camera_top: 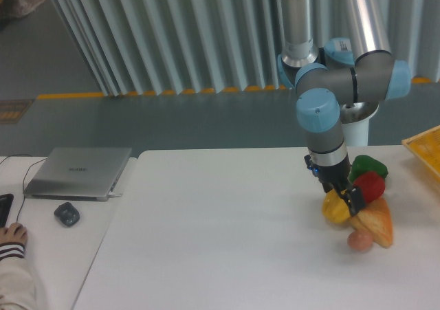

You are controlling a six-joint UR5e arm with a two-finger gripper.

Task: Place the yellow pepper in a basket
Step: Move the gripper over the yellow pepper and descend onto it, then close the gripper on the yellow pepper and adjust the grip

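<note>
At the right of the frame the yellow pepper (335,208) is seen resting on the white counter (220,234), touching the orange wedge (375,222) and just beside the red pepper (368,185), while the gripper (346,196) is lowered against it, its grasp not discernible, and the basket (423,148) corner is seen at the right edge.

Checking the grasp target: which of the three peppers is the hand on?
The yellow pepper, leftmost in the pile: the hand sits at its right edge. The red pepper and green pepper lie behind, to the right.
</note>
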